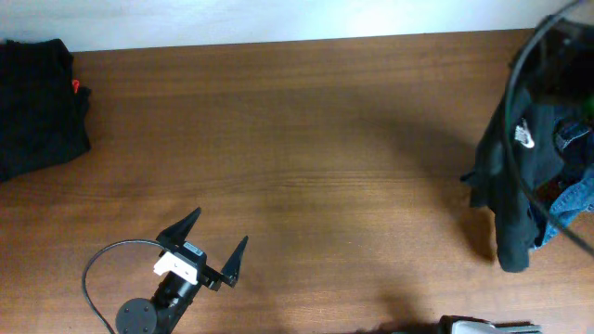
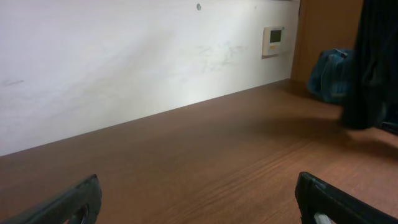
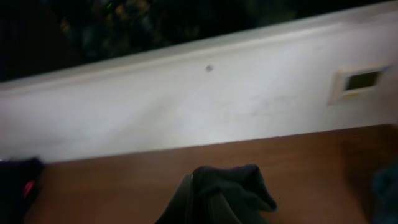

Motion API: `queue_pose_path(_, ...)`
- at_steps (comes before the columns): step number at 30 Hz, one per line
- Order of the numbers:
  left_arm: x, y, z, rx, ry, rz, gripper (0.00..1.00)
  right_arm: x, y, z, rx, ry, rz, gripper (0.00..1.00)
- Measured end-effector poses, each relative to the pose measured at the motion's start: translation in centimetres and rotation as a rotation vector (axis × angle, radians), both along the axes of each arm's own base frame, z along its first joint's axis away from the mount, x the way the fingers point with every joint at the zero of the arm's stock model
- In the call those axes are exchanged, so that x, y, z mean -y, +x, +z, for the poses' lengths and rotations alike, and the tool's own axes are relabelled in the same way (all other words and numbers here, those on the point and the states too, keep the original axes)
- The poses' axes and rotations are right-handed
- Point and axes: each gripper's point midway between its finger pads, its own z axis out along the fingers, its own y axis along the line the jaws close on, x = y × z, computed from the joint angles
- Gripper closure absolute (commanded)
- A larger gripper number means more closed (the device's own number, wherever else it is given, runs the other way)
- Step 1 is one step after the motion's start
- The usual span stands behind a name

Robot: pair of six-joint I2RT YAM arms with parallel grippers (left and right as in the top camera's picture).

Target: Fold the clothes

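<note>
Black, one folded garment point(image 1: 37, 107), one hanging garment point(image 1: 506, 190)

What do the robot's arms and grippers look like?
The left gripper has two black, pointed fingers on a black bar, a white block behind it, a round black joint and a thin black looping cable. Of the right arm a grey edge, a dark, blurred gripper and a black cable show.
</note>
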Motion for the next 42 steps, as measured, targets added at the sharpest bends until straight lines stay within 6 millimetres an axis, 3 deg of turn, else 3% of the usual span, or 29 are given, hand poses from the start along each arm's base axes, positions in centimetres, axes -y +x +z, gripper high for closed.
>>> queue_pose_path(4, 0.0, 0.0, 0.0, 0.000, 0.000, 0.000, 0.01, -1.6, 3.9, -3.9, -0.124, 0.045, 0.102, 0.96)
queue_pose_path(8, 0.0, 0.0, 0.0, 0.000, 0.000, 0.000, 0.01, -5.0, 8.3, -9.0, -0.262, 0.076, 0.219, 0.96)
queue_pose_path(12, 0.0, 0.0, 0.0, 0.000, 0.000, 0.000, 0.01, -10.4, 11.5, -13.7, -0.362, 0.063, 0.357, 0.96)
queue_pose_path(16, 0.0, 0.0, 0.0, 0.000, 0.000, 0.000, 0.01, -16.9, 13.4, -18.2, -0.436, 0.037, 0.491, 0.96)
queue_pose_path(21, 0.0, 0.0, 0.0, 0.000, 0.000, 0.000, 0.01, -24.4, 14.5, -23.1, -0.485, 0.003, 0.625, 0.96)
queue_pose_path(24, 0.0, 0.0, 0.0, 0.000, 0.000, 0.000, 0.01, -28.3, 14.1, -25.1, -0.493, -0.018, 0.695, 0.96)
queue_pose_path(27, 0.0, 0.0, 0.0, 0.000, 0.000, 0.000, 0.01, -31.2, 13.2, -26.0, -0.493, -0.051, 0.737, 0.96)
queue_pose_path(32, 0.0, 0.0, 0.0, 0.000, 0.000, 0.000, 0.01, -34.6, 12.0, -25.5, -0.431, -0.103, 0.780, 0.96)
queue_pose_path(33, 0.0, 0.0, 0.0, 0.000, 0.000, 0.000, 0.00, -35.0, 11.8, -25.4, -0.424, -0.107, 0.786, 0.92)
queue_pose_path(35, 0.0, 0.0, 0.0, 0.000, 0.000, 0.000, 0.01, -35.8, 11.7, -25.1, -0.401, -0.108, 0.796, 0.49)
queue_pose_path(38, 0.0, 0.0, 0.0, 0.000, 0.000, 0.000, 0.01, -36.3, 11.9, -24.5, -0.366, -0.113, 0.803, 0.08)
queue_pose_path(39, 0.0, 0.0, 0.0, 0.000, 0.000, 0.000, 0.01, -36.4, 12.0, -24.4, -0.355, -0.114, 0.803, 0.02)
queue_pose_path(42, 0.0, 0.0, 0.0, 0.000, 0.000, 0.000, 0.00, -36.5, 12.6, -23.8, -0.316, -0.117, 0.801, 0.01)
